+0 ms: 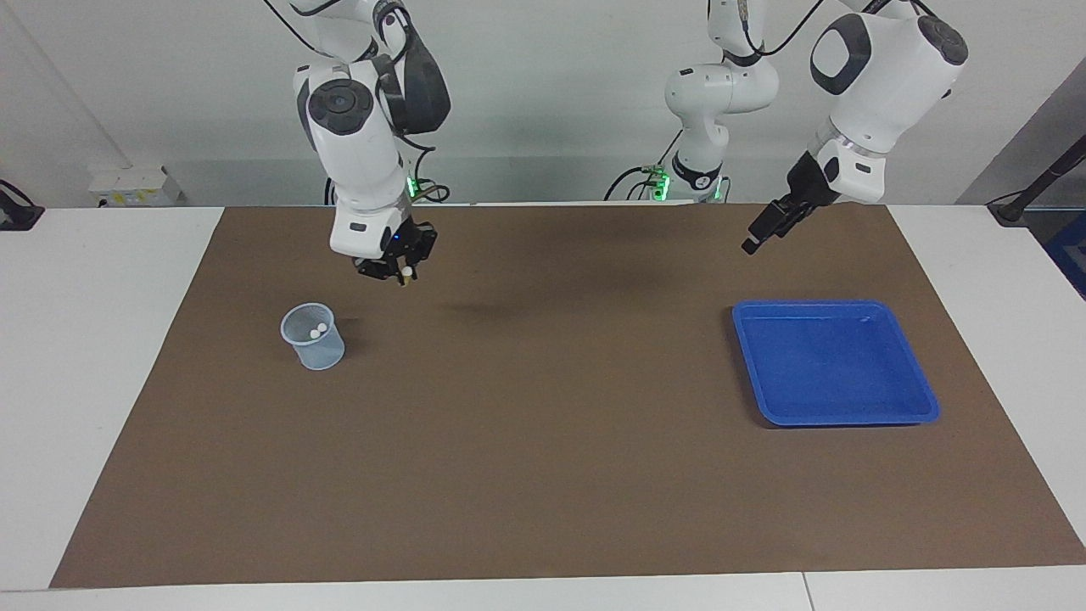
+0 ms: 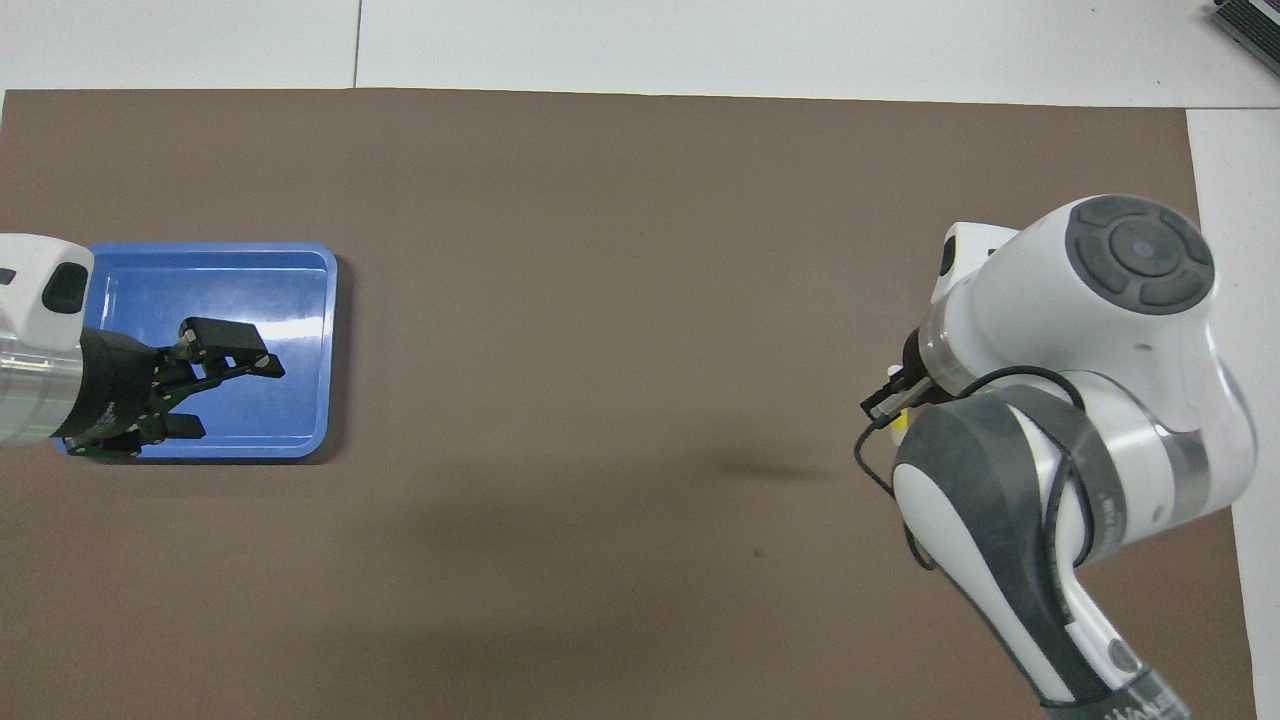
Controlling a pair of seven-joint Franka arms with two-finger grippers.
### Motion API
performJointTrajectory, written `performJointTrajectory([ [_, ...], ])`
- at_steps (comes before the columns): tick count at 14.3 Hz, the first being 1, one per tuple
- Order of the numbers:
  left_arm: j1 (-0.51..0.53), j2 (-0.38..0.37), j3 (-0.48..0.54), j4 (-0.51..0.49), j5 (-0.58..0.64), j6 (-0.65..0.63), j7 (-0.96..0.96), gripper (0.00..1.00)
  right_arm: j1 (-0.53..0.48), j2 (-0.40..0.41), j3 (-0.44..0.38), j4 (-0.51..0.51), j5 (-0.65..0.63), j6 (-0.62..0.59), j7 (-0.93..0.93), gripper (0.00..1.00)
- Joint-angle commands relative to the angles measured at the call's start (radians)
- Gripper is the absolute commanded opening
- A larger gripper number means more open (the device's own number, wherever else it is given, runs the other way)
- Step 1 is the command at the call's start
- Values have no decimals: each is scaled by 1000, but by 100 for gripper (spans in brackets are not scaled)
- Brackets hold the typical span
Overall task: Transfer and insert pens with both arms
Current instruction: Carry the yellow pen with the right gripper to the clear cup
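Yellow slim marker pen (image 1: 407, 273), pinched nearly level in the right gripper (image 1: 405, 278), hangs at two o'clock of the translucent mesh cup (image 1: 313, 337); misaligned, it may clip the rim. Left gripper (image 1: 762, 232) moves, spread, over the blue plastic tray (image 1: 925, 399)

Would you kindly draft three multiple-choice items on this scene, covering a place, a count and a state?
1. Where is the right gripper?
A. over the mat beside the cup
B. inside the tray
C. resting on the white table

2. How many whitish pen caps show in the cup?
A. none
B. two
C. four

3. What state is the left gripper in?
A. shut on a green pen
B. shut on the tray's rim
C. open and empty

Answers: 1 A, it hangs above the brown mat close to the cup, holding the yellow pen. 2 B, two pale caps show inside. 3 C, its fingers are spread over the blue tray with nothing between them.
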Motion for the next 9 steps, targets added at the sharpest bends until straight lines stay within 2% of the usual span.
performJointTrajectory([
  [1, 68, -24, -5, 1, 46, -33, 214, 100, -89, -8, 13, -3, -114, -4, -230, 0],
  [6, 105, -1, -3, 98, 144, -48, 322, 100, -140, -37, 13, -92, -142, 75, -335, 0],
  [9, 116, 65, -5, 221, 196, -105, 325, 100, -163, -48, 13, -150, -142, 156, -335, 0],
])
